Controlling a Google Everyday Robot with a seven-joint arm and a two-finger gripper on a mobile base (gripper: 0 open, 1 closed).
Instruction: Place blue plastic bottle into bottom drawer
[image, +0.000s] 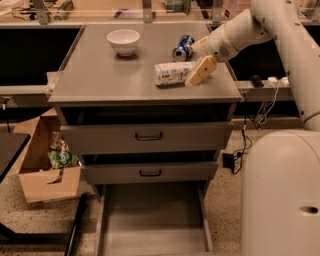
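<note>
The blue plastic bottle lies on its side on the grey cabinet top, right of the middle; it is clear with a pale label. My gripper is low over the top at the bottle's right end, touching or nearly touching it, and my white arm reaches in from the upper right. The bottom drawer is pulled out near the floor; it is a wide shallow grey tray with nothing in it.
A small blue soda can lies behind the bottle, and a white bowl stands at the back left. Two upper drawers are shut. A cardboard box sits on the floor at left. My white upper arm fills the lower right.
</note>
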